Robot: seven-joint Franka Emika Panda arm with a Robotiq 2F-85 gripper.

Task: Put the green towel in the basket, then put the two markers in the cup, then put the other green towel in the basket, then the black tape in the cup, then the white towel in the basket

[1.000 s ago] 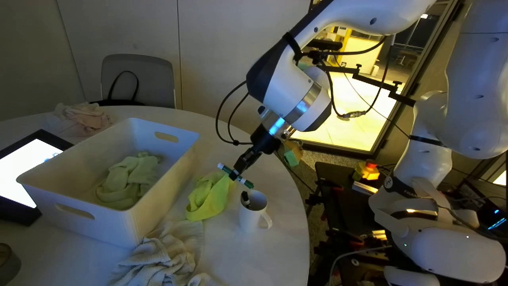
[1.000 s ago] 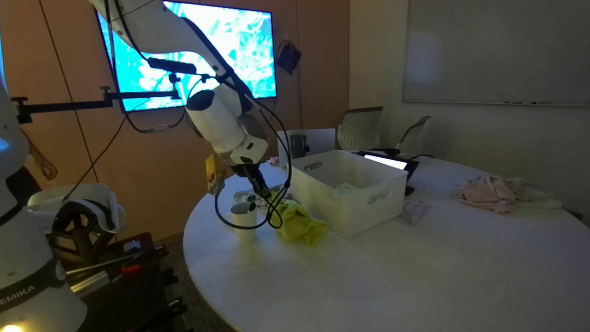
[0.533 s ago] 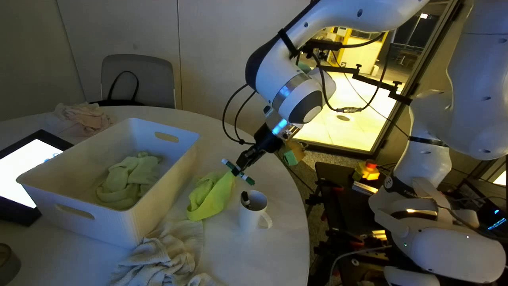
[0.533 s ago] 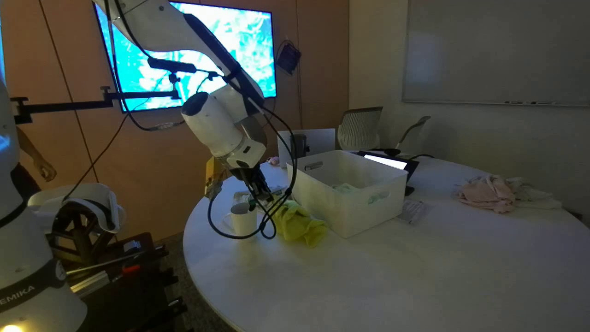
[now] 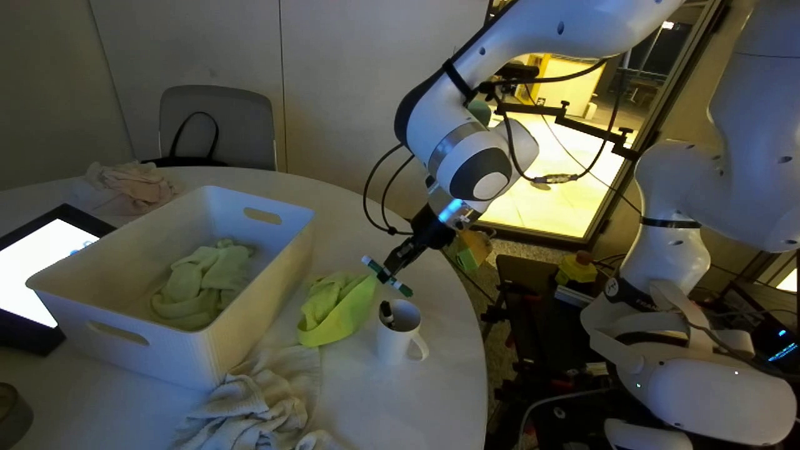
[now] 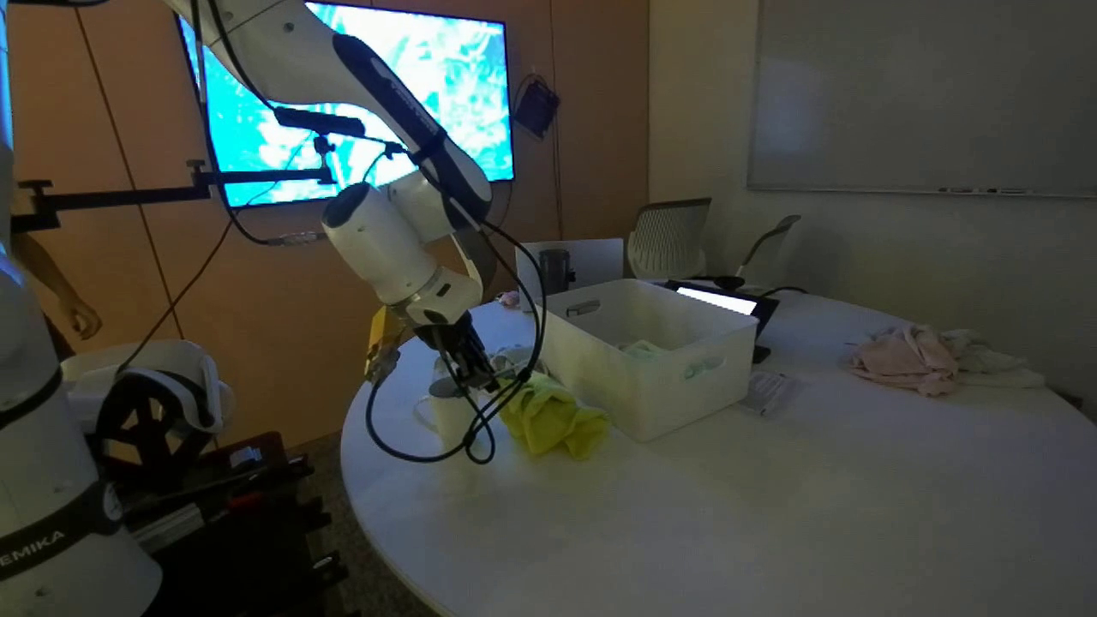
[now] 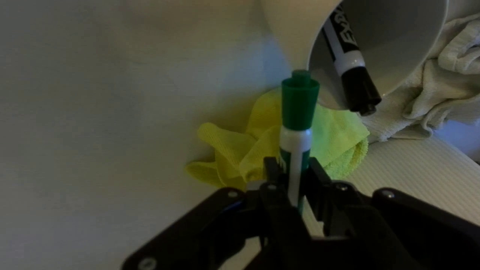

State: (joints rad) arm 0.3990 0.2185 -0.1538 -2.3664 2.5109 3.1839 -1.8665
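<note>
1. Obscured: tape (image 5: 15,420) cut by the left edge in an exterior view, colour hard to make out; white towel (image 5: 262,400), beside the basket (image 5: 169,354), runs off the bottom edge there; cup (image 5: 392,347) cropped in wrist view; black marker (image 7: 348,62) leans in it, lower end hidden.
2. Hand (image 7: 293,169): narrow, gripping the green marker (image 7: 299,107) above the worktop (image 5: 406,409), near the cup's rim.
3. Markers, two; cup, one; basket, one; one green towel (image 5: 206,281) in the basket, a second green towel (image 5: 340,312) between basket and cup.

the wrist view's edges crop the cup (image 7: 393,41) and the white towel (image 7: 423,97).
</note>
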